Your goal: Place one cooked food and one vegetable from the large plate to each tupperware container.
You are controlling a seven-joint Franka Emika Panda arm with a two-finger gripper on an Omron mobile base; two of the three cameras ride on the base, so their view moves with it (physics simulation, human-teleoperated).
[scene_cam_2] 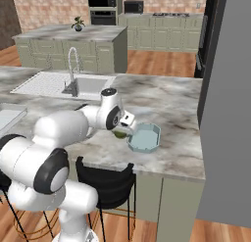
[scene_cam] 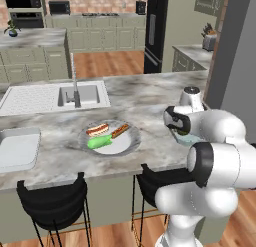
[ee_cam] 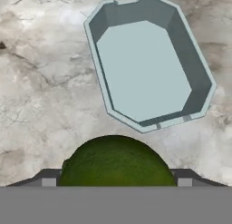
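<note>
One small dark green vegetable (ee_cam: 117,162) sits clamped between your gripper (ee_cam: 116,180) fingers, held above the marble counter (ee_cam: 41,105) just beside the pale teal tupperware container (ee_cam: 147,69). You can see in the hand view that the teal tub holds nothing; its bottom is bare, and the round vegetable is short of its near rim, not over the tub. From the right base view your gripper (scene_cam_2: 123,131) hangs at the tub's (scene_cam_2: 145,137) left edge, near the counter's front. Well apart to your left, the large plate (scene_cam: 127,143) carries three items: the hot dog (scene_cam: 97,129) at the back left, the bare sausage stick (scene_cam: 120,130) to its right, and the long light-green vegetable (scene_cam: 99,141) lying in front of them. Farther left, you have the larger grey-white tub (scene_cam: 17,150) at the counter's end; what shows of its inside is bare. Behind the plate is the sink (scene_cam: 80,95) with its faucet (scene_cam: 75,86).
</note>
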